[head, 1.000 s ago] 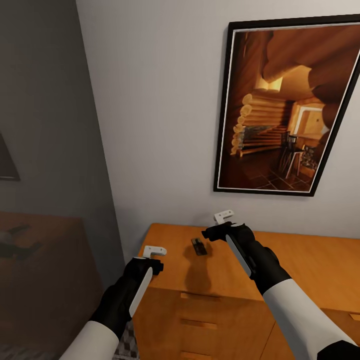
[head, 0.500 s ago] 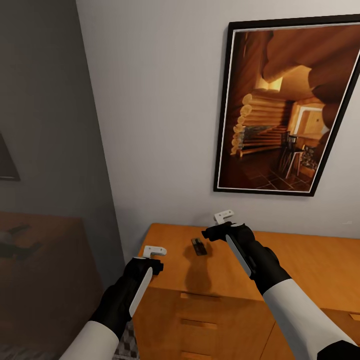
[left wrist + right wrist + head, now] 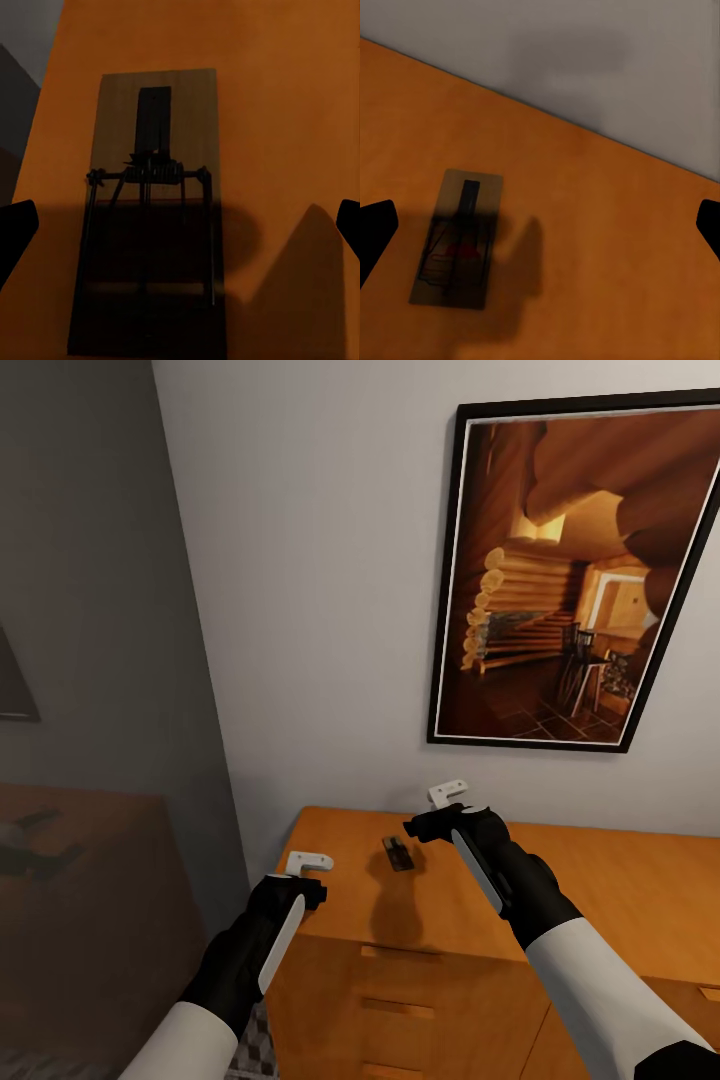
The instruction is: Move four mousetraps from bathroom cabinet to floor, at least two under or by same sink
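A mousetrap lies flat on the orange-brown cabinet, just left of my right gripper. The right wrist view has this mousetrap off to one side of the right gripper, which is open and holds nothing. My left gripper hovers over the cabinet's left end. Seen from the left wrist, a mousetrap lies on the cabinet top between the spread fingertips of the left gripper, which is open and above it. A sliver of the patterned bathroom floor is visible beside the cabinet.
A framed picture of a log cabin hangs on the white wall behind the cabinet. Drawer fronts face me below the top. A dark glossy panel stands to the left of the cabinet.
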Robot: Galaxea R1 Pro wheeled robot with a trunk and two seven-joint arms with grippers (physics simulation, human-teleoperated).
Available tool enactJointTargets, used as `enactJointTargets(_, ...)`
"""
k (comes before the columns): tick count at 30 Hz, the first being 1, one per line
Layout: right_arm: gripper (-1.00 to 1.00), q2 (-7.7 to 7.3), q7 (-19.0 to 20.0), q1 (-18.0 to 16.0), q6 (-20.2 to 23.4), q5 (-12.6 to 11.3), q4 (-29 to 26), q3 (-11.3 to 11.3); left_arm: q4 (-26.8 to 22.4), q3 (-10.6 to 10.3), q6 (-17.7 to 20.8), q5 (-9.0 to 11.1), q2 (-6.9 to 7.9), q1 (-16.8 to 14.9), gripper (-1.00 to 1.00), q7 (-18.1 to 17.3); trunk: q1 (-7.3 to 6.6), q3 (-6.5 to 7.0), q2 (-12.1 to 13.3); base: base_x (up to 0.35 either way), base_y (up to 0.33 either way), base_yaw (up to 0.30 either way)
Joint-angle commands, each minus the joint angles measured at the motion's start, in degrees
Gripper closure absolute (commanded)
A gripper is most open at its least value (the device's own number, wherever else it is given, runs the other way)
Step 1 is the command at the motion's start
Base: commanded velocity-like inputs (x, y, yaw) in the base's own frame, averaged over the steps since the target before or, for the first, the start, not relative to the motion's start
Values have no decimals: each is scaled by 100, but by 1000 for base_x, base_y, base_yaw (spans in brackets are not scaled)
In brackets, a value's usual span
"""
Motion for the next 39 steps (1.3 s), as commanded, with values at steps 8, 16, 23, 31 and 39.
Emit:
enactJointTargets(8, -100, -6, -21, -6, 18, -45, -6, 13, -5, -11, 16, 49, 0, -5, -100, 47, 1, -8, -6, 0, 0, 0)
enactJointTargets(16, -100, -6, -21, -6, 21, -47, -10, 13, -5, -13, 15, 49, 0, -5, -100, 47, 45, -44, -86, 0, 0, 0)
enactJointTargets(23, -100, -6, -21, -6, 23, -46, -11, 14, -5, -13, 17, 49, 0, -5, -100, 47, 111, -98, -206, 0, 0, 0)
enactJointTargets(31, -100, -6, -21, -6, 22, -46, -15, 14, -5, -13, 19, 49, 0, -5, -100, 47, 111, -98, -206, 0, 0, 0)
enactJointTargets(39, -100, -6, -21, -6, 23, -44, -15, 13, -5, -8, 20, 49, 0, -5, -100, 47, 111, -98, -206, 0, 0, 0)
